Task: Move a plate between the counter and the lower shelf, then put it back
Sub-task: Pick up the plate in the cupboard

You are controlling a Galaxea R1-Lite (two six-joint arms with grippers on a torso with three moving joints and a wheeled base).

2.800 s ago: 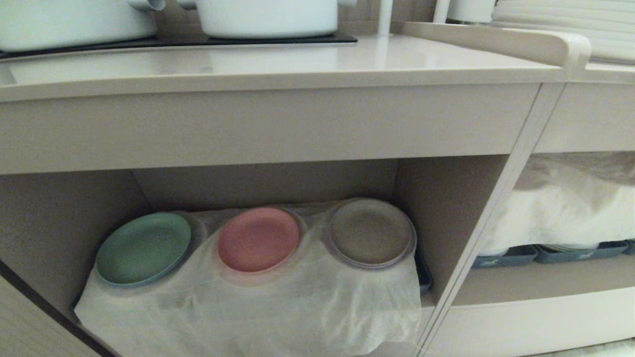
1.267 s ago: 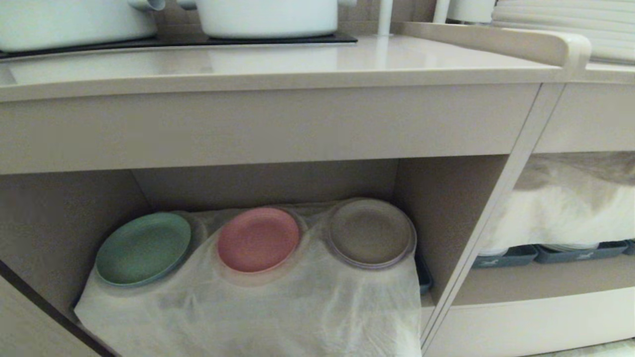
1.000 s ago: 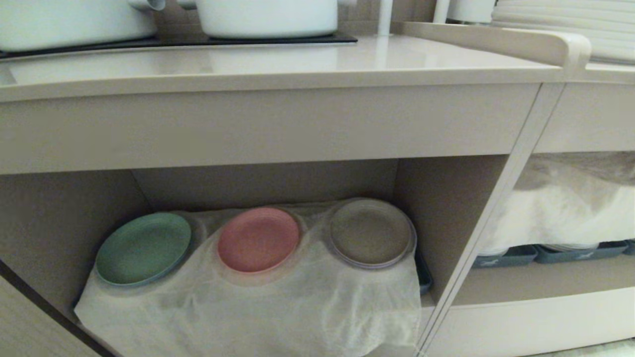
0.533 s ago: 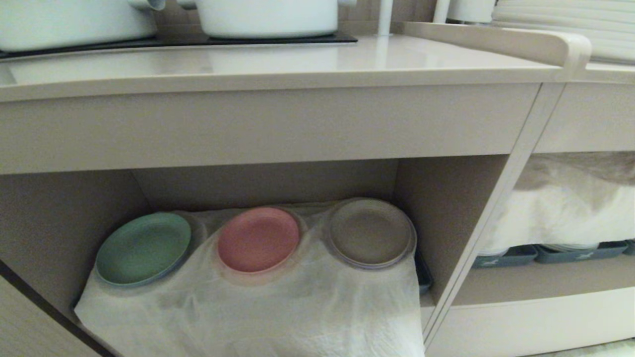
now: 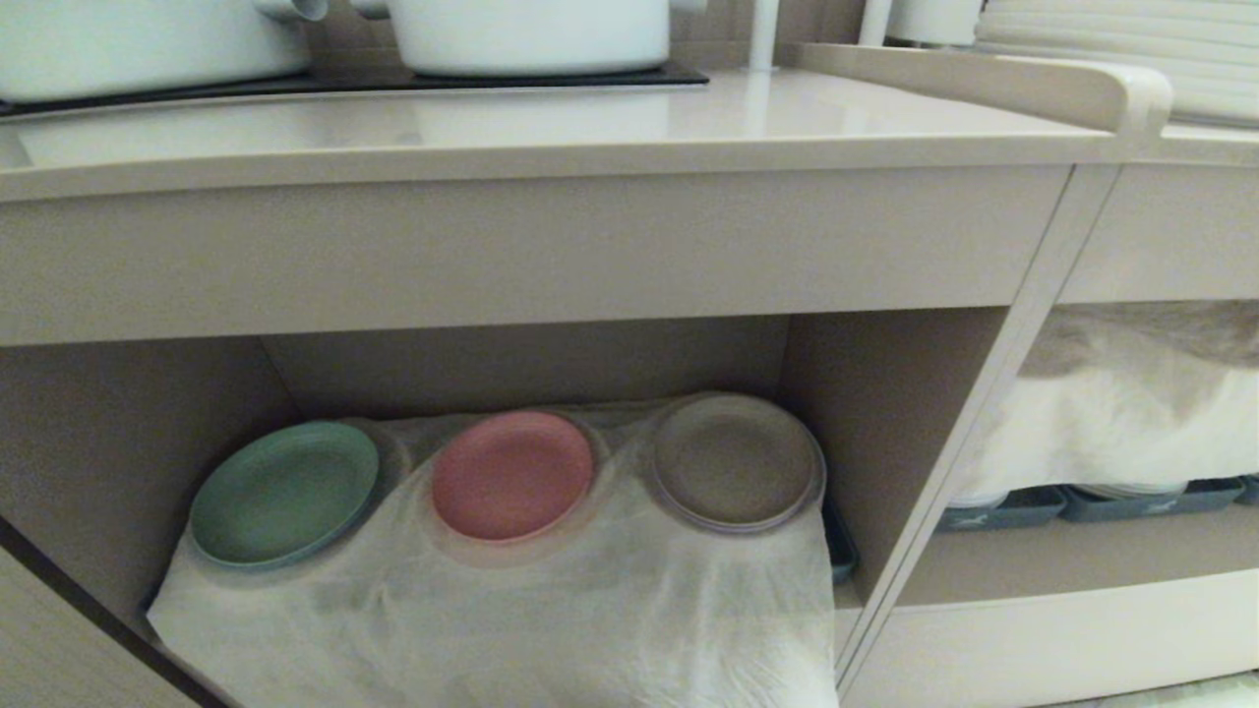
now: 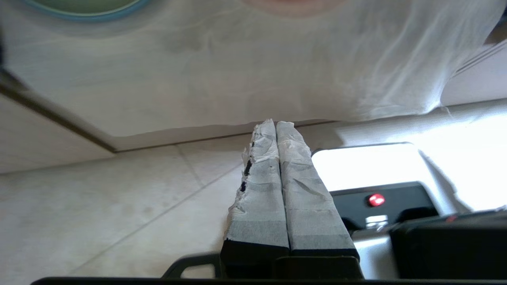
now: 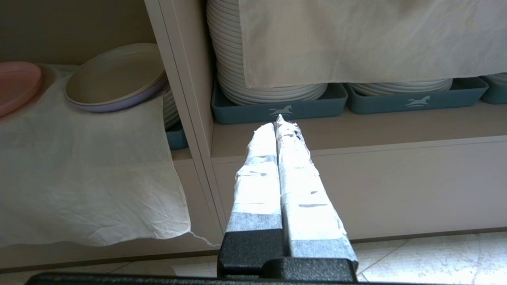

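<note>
We see the plate on the lower shelf, counter bare of plates; both moves remain, left gripper and right gripper closed, empty.

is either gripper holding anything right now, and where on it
Nothing is held. The left gripper and right gripper are both shut on nothing.

You see the counter as a smooth, glossy beige top that mirrors the pots. The plate reads as matt pink plastic. It rests on the wrinkled, translucent white cloth (thin, gauze-like weave). Both gripper finger pairs are wrapped in rough, frayed white tape over black bases. The floor tiles look smooth and faintly sheened.
</note>
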